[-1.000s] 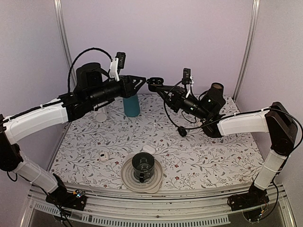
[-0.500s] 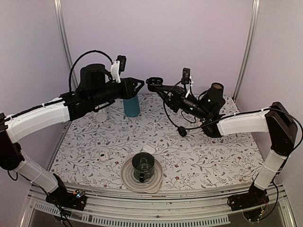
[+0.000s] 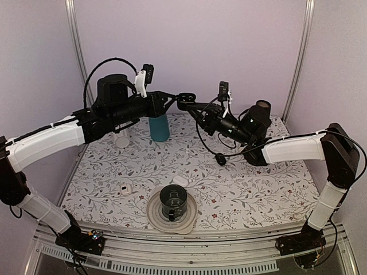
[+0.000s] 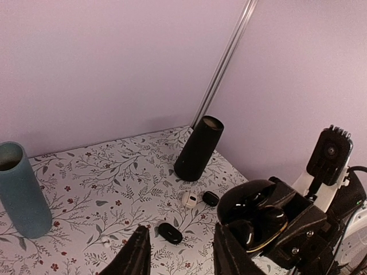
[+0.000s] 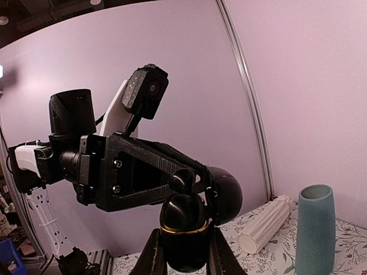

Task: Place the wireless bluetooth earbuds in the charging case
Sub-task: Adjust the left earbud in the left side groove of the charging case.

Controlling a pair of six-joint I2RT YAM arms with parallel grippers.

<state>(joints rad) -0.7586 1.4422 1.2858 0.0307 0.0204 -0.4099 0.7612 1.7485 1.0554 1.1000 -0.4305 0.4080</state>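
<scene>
Lilac-walled cell, floral cloth [image 3: 258, 183]; right gripper [image 5: 184, 247] clamps the open charging case [image 4: 258, 215] aloft; two glossy forms in its wells are apparently the wireless bluetooth earbuds [image 4: 273, 219]; left gripper [image 4: 183, 240] stands parted and empty, just beside; lid closure seemingly outstanding; teal vase [image 4: 20, 189] contents unseen.

A robot test cell in a lab: plain lilac walls [image 3: 189, 46] with metal posts [image 3: 76, 51] at the far corners enclose a table [image 3: 258, 189] under a floral cloth, and two arms [image 3: 51, 143] with wrist cameras [image 3: 147, 73] are bolted to a metal rail [image 3: 189, 238] at its near edge.
</scene>
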